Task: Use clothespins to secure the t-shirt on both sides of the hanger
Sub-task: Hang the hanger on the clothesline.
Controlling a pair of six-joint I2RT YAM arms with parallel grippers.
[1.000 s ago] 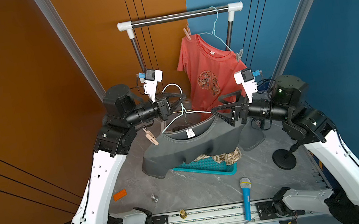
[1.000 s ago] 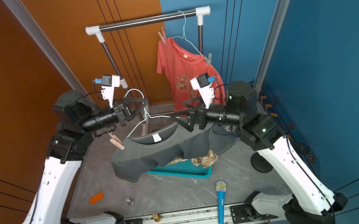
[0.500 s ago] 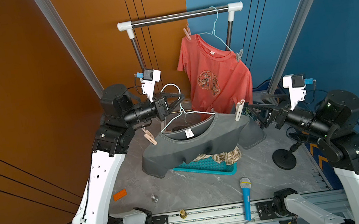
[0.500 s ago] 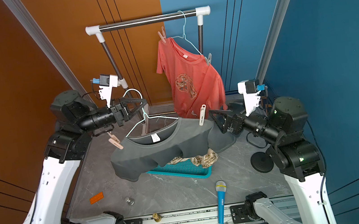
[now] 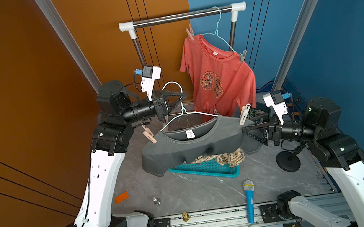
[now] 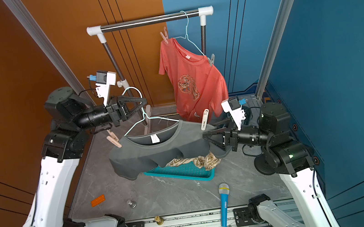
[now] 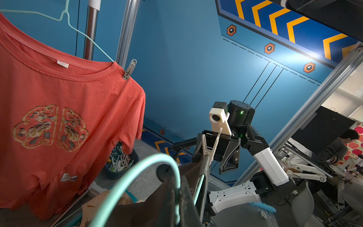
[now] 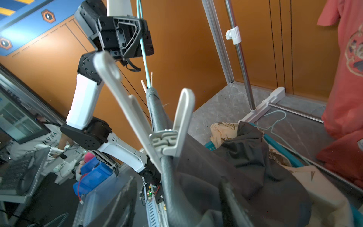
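A grey t-shirt [image 5: 192, 146] [image 6: 157, 153] hangs on a mint wire hanger [image 5: 183, 114] above the table. My left gripper [image 5: 183, 94] [image 7: 177, 196] is shut on the hanger's hook. A pink clothespin [image 5: 149, 135] [image 6: 114, 139] grips the shirt's left shoulder. A white clothespin [image 5: 244, 114] [image 8: 167, 141] stands clipped on the right shoulder. My right gripper [image 5: 247, 135] [image 8: 176, 180] sits just below that pin, its jaws apart on either side of the shoulder seam and sleeve.
A red t-shirt [image 5: 219, 78] hangs pinned on the rack [image 5: 182, 16] behind. Under the grey shirt lies a teal tray [image 5: 207, 170] with patterned cloth. A blue microphone [image 5: 249, 200], a black stand base [image 5: 288, 164] and an orange brick [image 5: 121, 197] lie on the table. A dark bowl of clothespins [image 7: 119, 163] stands to the right of the red shirt.
My right gripper left the white clothespin clipped on the shoulder, drew away to the right, then came back in lower at the sleeve. The left gripper kept its hold.
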